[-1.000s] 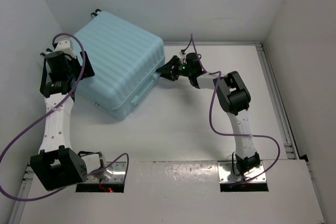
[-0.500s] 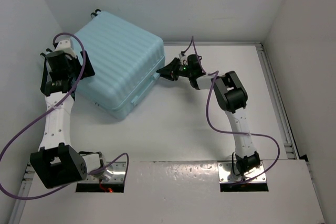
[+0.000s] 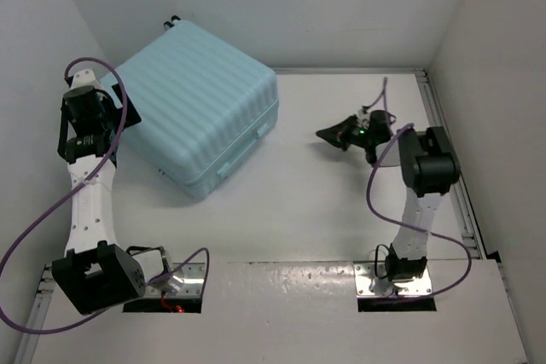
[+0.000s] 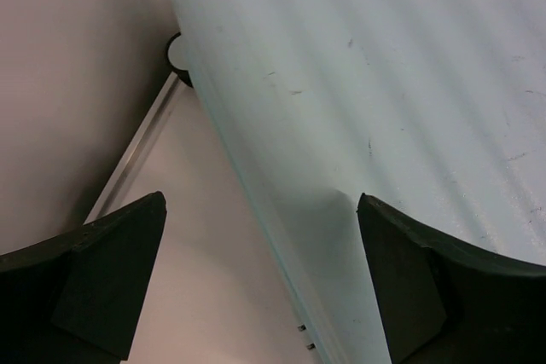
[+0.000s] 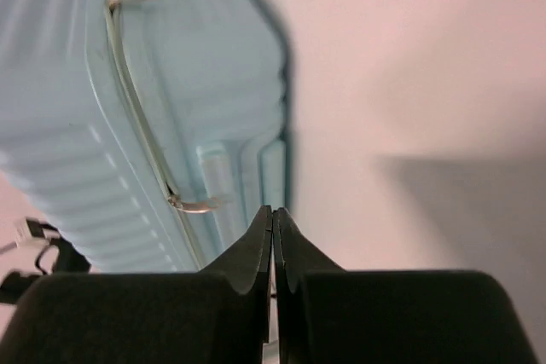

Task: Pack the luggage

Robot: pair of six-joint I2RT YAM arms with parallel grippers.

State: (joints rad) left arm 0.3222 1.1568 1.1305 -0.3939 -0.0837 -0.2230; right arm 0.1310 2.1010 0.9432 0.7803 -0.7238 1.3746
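Overhead, the suitcase is seen lying flat and closed at the far left of the table, ribbed shell upward, near the corner formed by the white walls. The left gripper is held at the suitcase's left edge, and the right gripper is held over bare table, well apart from the suitcase on its right. Only in the left wrist view are that gripper's jaws shown spread wide, one finger over the pale shell and the other beside it; contact cannot be told. A black wheel is shown there too. In the right wrist view the jaws are shown pressed together on nothing, and a zip pull is revealed along the suitcase's seam. The table is plain white.
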